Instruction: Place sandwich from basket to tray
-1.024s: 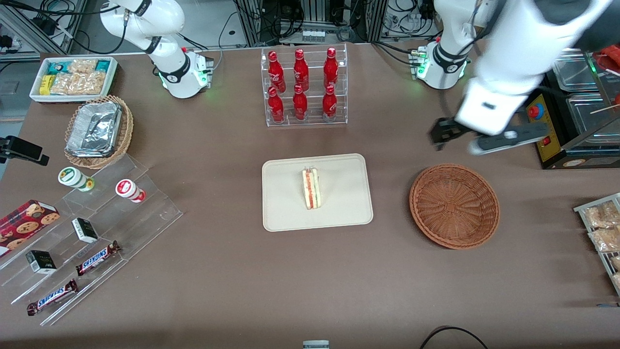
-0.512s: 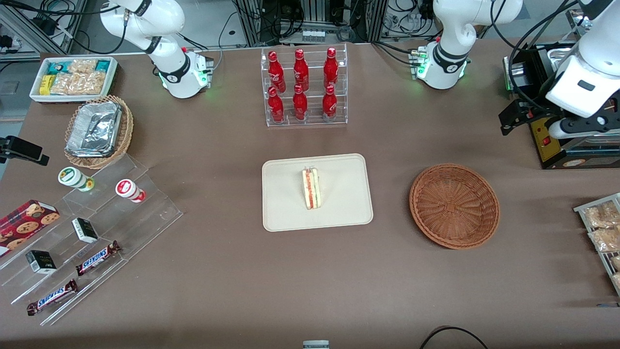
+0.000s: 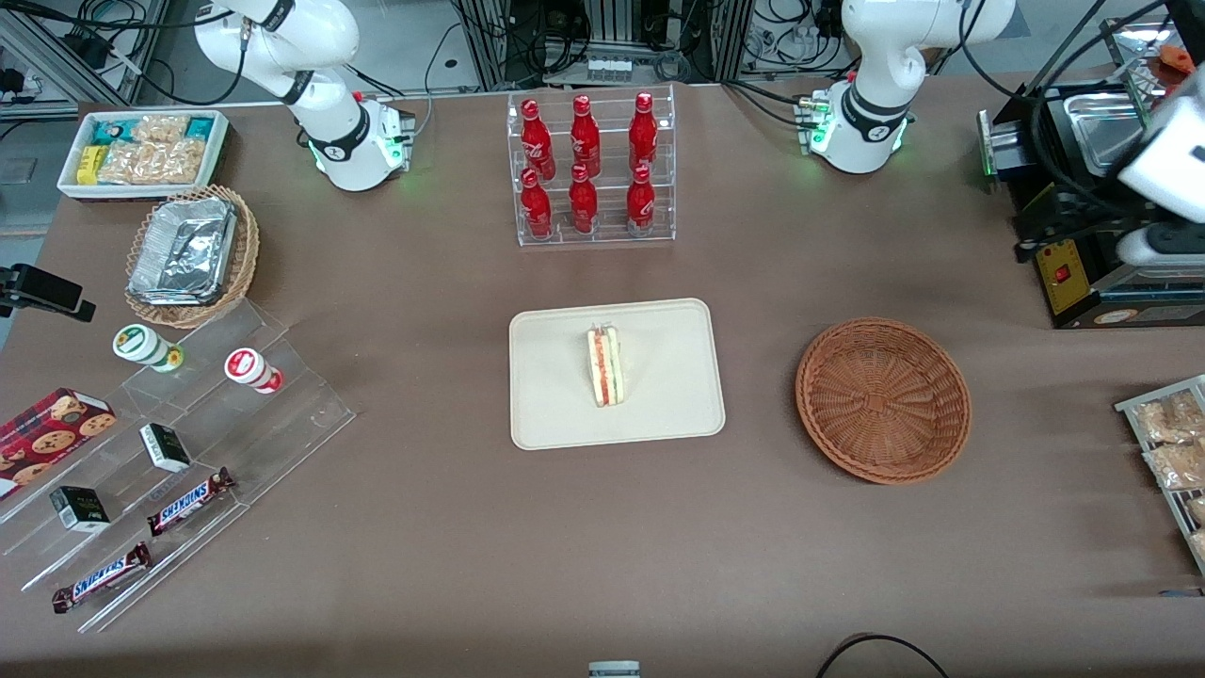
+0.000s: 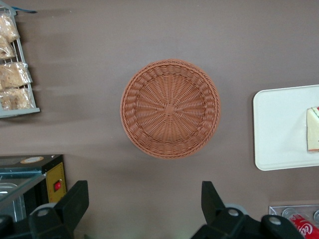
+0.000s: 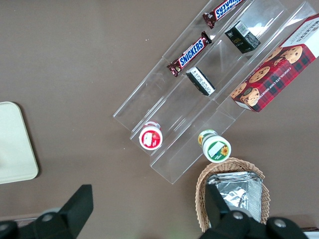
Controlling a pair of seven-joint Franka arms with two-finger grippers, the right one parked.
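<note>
The sandwich (image 3: 604, 365), a pale wedge with red and green layers, stands on the cream tray (image 3: 659, 414) in the middle of the table; its edge also shows as the sandwich (image 4: 313, 130) on the tray (image 4: 279, 129). The reddish-brown wicker basket (image 3: 883, 399) beside the tray holds nothing, as the basket (image 4: 170, 108) in the wrist view confirms. My left gripper (image 3: 1031, 240) hangs high at the working arm's end of the table, over a black appliance, farther from the front camera than the basket. The gripper (image 4: 143, 204) is open, its black fingertips (image 4: 79, 191) wide apart with only table between them.
A clear rack of red bottles (image 3: 588, 169) stands farther from the front camera than the tray. The black appliance (image 3: 1083, 273) and a wire rack of snack packets (image 3: 1172, 443) sit at the working arm's end. Acrylic steps with candy bars (image 3: 160, 452) lie toward the parked arm's end.
My left gripper has swung away from beside the basket toward the working arm's end of the table, over the black appliance. Sandwich, tray and basket have not moved.
</note>
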